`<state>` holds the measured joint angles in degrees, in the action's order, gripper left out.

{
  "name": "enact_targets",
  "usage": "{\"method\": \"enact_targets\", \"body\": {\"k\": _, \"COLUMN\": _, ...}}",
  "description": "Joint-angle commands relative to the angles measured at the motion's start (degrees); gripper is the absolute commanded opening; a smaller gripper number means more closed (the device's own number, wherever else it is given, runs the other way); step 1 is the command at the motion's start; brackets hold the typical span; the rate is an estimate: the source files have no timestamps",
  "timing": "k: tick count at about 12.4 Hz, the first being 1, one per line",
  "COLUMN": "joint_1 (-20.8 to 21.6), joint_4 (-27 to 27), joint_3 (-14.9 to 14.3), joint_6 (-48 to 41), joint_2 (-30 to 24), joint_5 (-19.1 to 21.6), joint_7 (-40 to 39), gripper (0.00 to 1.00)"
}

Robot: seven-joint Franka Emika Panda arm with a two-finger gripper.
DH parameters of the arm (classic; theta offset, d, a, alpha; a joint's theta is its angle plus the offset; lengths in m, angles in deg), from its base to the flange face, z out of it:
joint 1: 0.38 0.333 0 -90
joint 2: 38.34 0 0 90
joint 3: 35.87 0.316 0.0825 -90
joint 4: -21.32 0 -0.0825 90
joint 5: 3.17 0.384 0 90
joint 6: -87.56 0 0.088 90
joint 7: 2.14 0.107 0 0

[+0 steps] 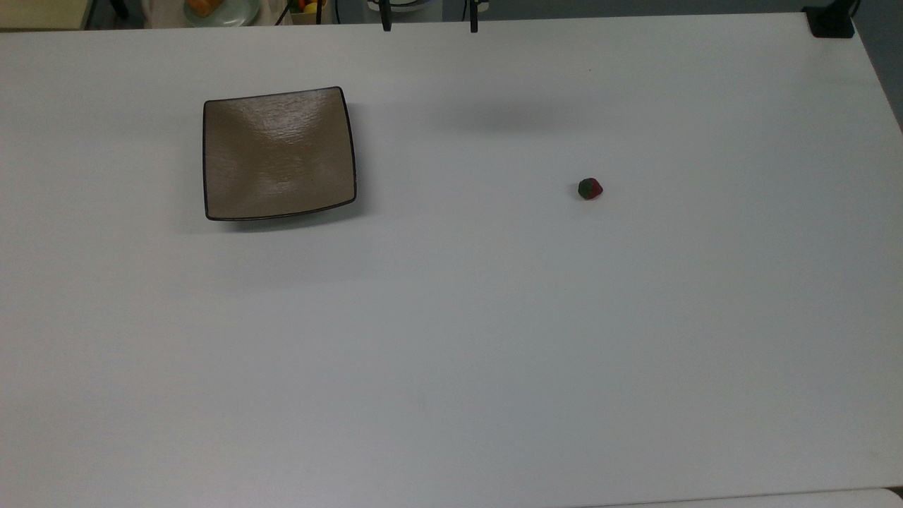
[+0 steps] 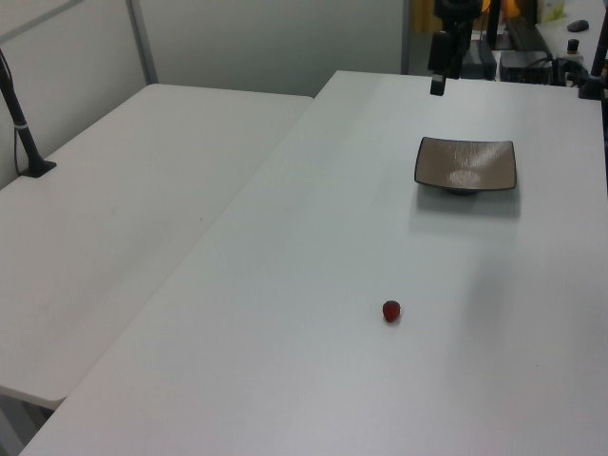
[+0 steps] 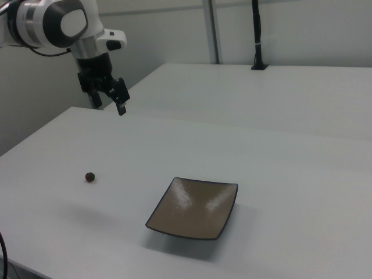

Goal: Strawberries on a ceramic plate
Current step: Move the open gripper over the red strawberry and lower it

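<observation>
The ceramic plate (image 1: 279, 152) (image 2: 465, 161) (image 3: 195, 209) is square, glossy tan-brown with a thin dark rim, and lies empty on the white table. A tiny red strawberry (image 1: 590, 188) (image 2: 391, 311) (image 3: 90, 176) with a green cap rests on the bare table, far to the plate's right in the top view. My gripper (image 1: 430, 27) (image 2: 439, 84) (image 3: 110, 104) hangs high above the table's far edge, between the two and well apart from both. It is open, its two dark fingers spread wide with nothing between them.
A second white table (image 2: 123, 209) adjoins this one. A black post on a clamp (image 2: 24, 133) (image 3: 256, 40) stands at its edge, and a black clamp block (image 1: 831, 21) sits at the top view's upper right corner. Clutter with dishes (image 1: 219, 10) lies beyond the far edge.
</observation>
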<state>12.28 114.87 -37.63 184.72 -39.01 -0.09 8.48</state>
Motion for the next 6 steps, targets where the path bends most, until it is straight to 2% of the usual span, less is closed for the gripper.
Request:
{"method": "enact_targets", "body": {"k": 1, "joint_1": 2.19, "joint_4": 0.3, "joint_3": -0.44, "joint_6": -0.67, "joint_2": 0.4, "joint_5": 0.25, "joint_7": 0.1, "gripper": 1.0}}
{"method": "enact_targets", "body": {"k": 3, "joint_1": 2.46, "joint_4": 0.57, "joint_3": -0.18, "joint_6": -0.4, "joint_2": 0.67, "joint_5": 0.25, "joint_7": 0.1, "gripper": 1.0}}
{"method": "enact_targets", "body": {"k": 6, "joint_1": 5.36, "joint_4": 1.1, "joint_3": 0.35, "joint_6": 0.48, "joint_2": 3.38, "joint_5": 0.25, "joint_7": 0.1, "gripper": 1.0}}
